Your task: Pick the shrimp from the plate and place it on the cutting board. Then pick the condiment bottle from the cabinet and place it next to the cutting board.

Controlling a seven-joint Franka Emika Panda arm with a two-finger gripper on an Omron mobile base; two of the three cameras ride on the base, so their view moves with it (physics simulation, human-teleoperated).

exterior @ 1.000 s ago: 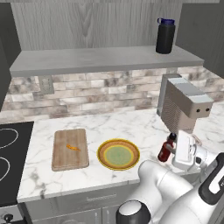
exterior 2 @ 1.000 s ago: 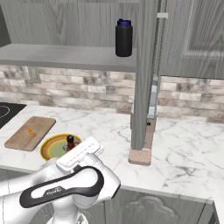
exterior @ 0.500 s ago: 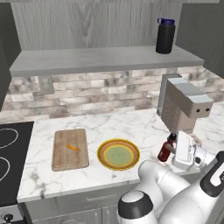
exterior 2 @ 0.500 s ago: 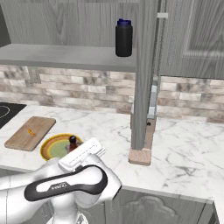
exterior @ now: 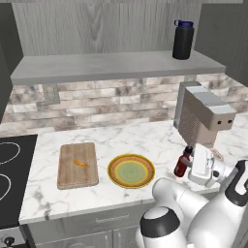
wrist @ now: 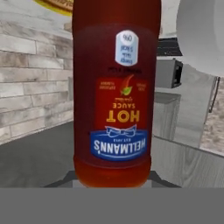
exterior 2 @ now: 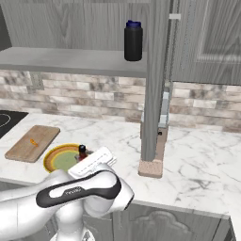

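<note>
The dark red condiment bottle point(exterior: 182, 162) is upright just right of the plate point(exterior: 131, 171), and my gripper point(exterior: 188, 164) is shut on it from the right. From the other side the bottle's black cap point(exterior 2: 82, 150) shows above my hand, by the plate point(exterior 2: 55, 159). In the hand view its hot sauce label point(wrist: 114, 114) reads upside down, close up. I cannot tell whether its base touches the worktop. The orange shrimp point(exterior: 80, 163) lies on the wooden cutting board point(exterior: 77, 164), left of the plate. The grey cabinet shelf point(exterior: 97, 65) runs above.
A black bottle with a blue lid point(exterior: 183, 39) stands at the shelf's right end. A grey boxy appliance point(exterior: 203, 114) stands on the worktop behind my hand. The dark hob point(exterior: 9, 164) is at the far left. My arm's white elbow point(exterior: 164, 223) is at the worktop's front edge.
The bottle and hand have moved a little. The arm's lower joints have also shifted a little at the front edge.
</note>
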